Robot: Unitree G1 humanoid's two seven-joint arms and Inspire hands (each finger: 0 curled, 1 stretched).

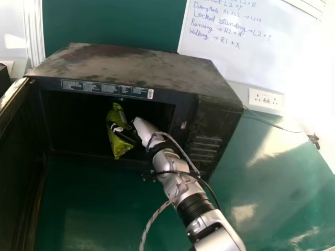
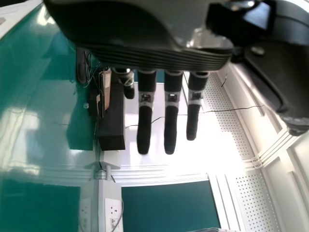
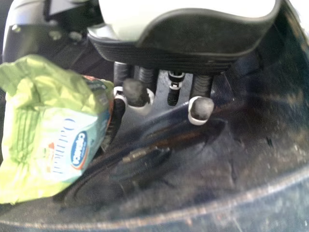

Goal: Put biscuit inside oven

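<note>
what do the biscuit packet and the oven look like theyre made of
The biscuit packet looks like thin, slightly glossy plastic film, judging by its creases and crinkled edges; it may be foil-lined, which I can't tell. The oven appears to be dark painted sheet metal with a worn finish, going by the patchy scuffs on its flat top.

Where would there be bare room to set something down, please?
The glossy green tabletop is bare between the open dark oven door and the silver right arm, and again just right of the boxy black oven, below the white wall socket. The oven's mouth is crowded: the right hand holds the shiny green biscuit packet there.
</note>
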